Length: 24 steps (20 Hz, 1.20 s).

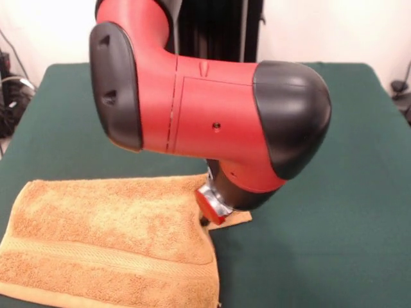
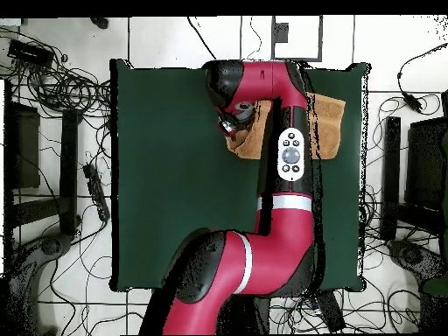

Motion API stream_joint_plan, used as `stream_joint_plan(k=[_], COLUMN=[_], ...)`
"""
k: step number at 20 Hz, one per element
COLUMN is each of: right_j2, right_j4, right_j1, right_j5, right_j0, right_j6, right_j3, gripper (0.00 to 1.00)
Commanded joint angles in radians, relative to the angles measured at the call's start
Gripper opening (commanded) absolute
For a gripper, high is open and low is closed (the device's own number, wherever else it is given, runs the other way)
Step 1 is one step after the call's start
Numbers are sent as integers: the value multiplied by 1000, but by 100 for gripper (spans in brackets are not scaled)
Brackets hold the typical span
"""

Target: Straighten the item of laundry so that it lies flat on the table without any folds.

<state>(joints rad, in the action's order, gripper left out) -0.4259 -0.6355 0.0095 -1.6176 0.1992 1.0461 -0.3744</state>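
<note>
A red and black robot arm (image 1: 212,115) reaches down over a wide surface (image 1: 321,192) covered in plain dark green cloth, its bulky wrist blocking much of the front view. Below the wrist, the gripper (image 1: 210,208) meets the far right corner of a small orange-tan terry-cloth towel (image 1: 109,244); only a metal collar and a red piece show there, and whether the fingers are open, closed or pinching cloth cannot be told. In the front view the towel lies at the near left part of the surface, running off the bottom edge. In the overhead view the towel (image 2: 328,122) sits near the top right corner of the surface, largely hidden by the arm. The cloth is thick and looped, with 1 paler flat woven band crossing it and a paler hem along the near edge. Its right edge rises in a ridge toward the gripper, and a small tab of cloth pokes out past the gripper, so that corner looks folded or bunched. The step in hand appears to be working this corner. The next move likely calls for drawing the corner outward, away from the towel's middle, low over the surface, so the ridge flattens without dragging the whole towel.
</note>
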Motion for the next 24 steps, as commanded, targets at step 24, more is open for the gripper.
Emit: stream_joint_plan(k=[24], right_j2=[-102], right_j4=[165], right_j1=[71], right_j5=[1], right_j0=[36], right_j6=[-68], right_j3=[-109], gripper=[100])
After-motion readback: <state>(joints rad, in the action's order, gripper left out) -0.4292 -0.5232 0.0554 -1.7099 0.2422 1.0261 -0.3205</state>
